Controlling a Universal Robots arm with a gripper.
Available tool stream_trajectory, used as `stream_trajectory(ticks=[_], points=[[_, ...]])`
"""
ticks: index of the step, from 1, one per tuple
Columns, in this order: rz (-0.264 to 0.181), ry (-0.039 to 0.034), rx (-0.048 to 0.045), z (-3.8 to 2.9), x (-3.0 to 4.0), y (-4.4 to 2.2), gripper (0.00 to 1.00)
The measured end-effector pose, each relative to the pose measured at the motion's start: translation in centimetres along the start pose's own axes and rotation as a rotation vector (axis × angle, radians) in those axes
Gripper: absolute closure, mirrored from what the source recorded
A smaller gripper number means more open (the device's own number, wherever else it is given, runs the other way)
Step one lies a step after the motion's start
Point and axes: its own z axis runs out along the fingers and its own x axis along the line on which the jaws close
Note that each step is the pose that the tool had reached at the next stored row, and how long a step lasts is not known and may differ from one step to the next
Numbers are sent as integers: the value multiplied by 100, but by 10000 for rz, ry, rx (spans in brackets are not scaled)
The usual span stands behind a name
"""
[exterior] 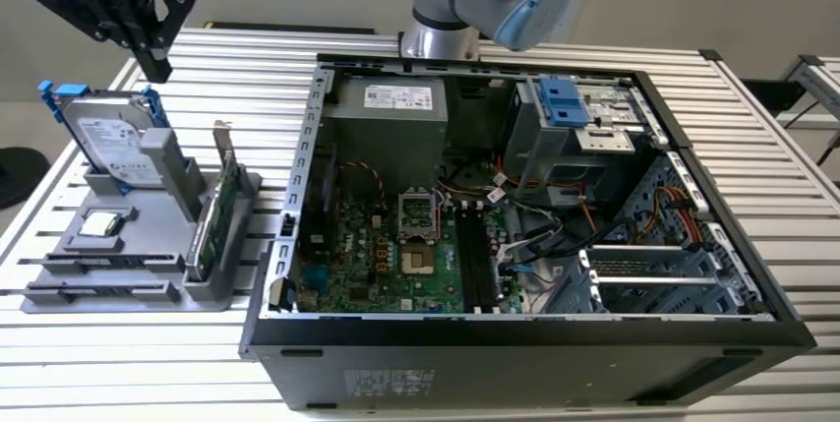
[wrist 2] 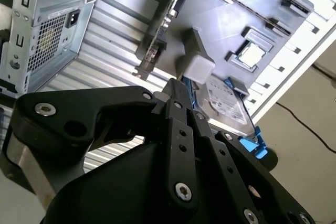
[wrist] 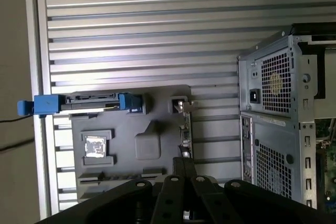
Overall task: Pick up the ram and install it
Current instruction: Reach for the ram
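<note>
Zero payload, closed tight: black two-finger gripper (exterior: 153,66) high over far end of grey parts tray (exterior: 216,294) | slim dark-green ram stick (exterior: 98,290) flat at near end, long axis across the exterior view

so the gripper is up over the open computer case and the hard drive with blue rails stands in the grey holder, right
Not quite. In the exterior view the gripper hangs above the grey holder, near the top of the hard drive, well to the exterior view's left of the computer case, not over it. The hard drive does stand upright in the holder.
</note>
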Motion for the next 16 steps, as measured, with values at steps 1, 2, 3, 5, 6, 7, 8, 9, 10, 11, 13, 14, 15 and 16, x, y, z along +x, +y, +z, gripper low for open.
stream_trajectory(ticks=[1,2,3,5,6,7,8,9,10,11,13,14,15,16], points=[[0,0,0,0,9,-1,100],[0,0,0,0,19,-1,100],[0,0,0,0,28,-2,100],[0,0,0,-1,52,-4,100],[0,0,0,-1,64,-5,100],[0,0,0,-2,78,-5,100],[0,0,0,-2,93,-7,100],[0,0,0,-2,108,-8,100],[1,0,0,-3,123,-9,100],[0,0,0,-3,140,-10,100],[1,0,0,-4,174,-12,100],[0,0,0,-4,191,-13,100],[0,0,0,-4,208,-14,100],[0,0,0,-5,225,-16,100]])
